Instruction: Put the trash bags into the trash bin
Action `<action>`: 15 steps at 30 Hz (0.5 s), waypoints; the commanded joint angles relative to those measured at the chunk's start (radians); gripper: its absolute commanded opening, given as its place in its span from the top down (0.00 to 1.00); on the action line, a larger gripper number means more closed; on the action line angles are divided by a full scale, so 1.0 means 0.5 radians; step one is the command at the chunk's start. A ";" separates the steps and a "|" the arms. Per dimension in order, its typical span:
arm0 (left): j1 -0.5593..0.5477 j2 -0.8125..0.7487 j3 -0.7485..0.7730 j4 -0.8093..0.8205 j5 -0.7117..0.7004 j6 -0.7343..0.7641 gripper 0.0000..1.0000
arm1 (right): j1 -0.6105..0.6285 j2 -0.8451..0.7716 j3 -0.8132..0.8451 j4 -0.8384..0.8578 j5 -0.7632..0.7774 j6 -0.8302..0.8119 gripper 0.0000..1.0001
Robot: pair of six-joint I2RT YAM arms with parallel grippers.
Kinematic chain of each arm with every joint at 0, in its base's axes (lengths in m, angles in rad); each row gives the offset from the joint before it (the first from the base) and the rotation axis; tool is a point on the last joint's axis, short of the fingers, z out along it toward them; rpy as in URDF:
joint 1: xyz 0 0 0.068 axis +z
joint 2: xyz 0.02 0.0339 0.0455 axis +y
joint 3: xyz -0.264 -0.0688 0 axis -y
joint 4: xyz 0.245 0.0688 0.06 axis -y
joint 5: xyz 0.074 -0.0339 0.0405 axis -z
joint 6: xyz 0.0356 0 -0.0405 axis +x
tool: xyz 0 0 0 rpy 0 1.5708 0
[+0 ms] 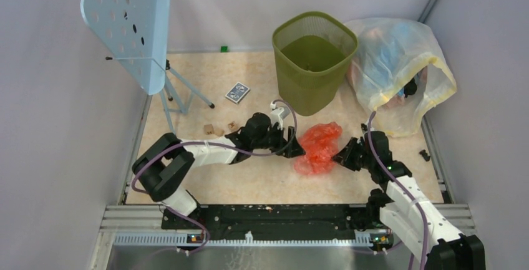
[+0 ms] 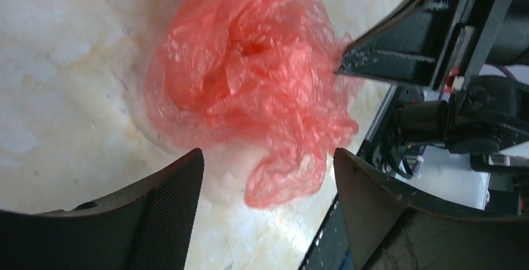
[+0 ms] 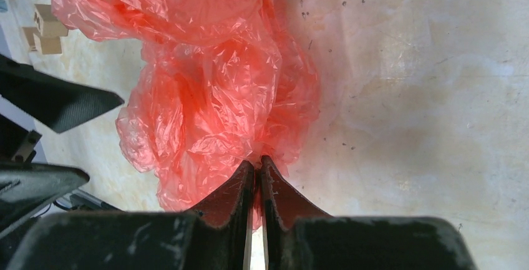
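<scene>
Right hand [image 3: 257,169] pinched tight on an edge of the red trash bag [image 1: 318,147], crumpled on the tabletop [image 1: 249,179]. Left hand [image 2: 268,161] spread wide at the bag's other side. Grasp step. Next, probably: close the left hand on the bag too, pull it out to the left over the table.

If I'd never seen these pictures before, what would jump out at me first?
The crumpled red-orange trash bag jumps out first, bright against the pale table in the middle. The right gripper is pinched shut on its edge, while the left gripper sits open, facing it from the other side. Behind them stand the olive-green trash bin and, to its right, a big clear bag stuffed with coloured things.
</scene>
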 commanded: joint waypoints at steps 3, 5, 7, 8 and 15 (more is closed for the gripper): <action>-0.012 0.226 0.206 0.076 0.052 -0.003 0.21 | 0.018 -0.018 0.006 0.044 -0.025 -0.024 0.92; -0.026 0.285 0.218 0.079 0.065 -0.021 0.21 | 0.018 -0.024 0.010 0.053 -0.028 -0.025 0.92; -0.037 0.324 0.191 0.145 0.090 -0.044 0.23 | 0.020 -0.025 0.012 0.062 -0.029 -0.029 0.92; -0.035 0.341 0.163 0.200 0.114 -0.065 0.27 | 0.018 -0.022 0.013 0.066 -0.026 -0.034 0.93; -0.021 0.207 -0.017 0.275 0.091 -0.052 1.00 | 0.018 -0.038 0.040 0.010 0.074 -0.027 0.93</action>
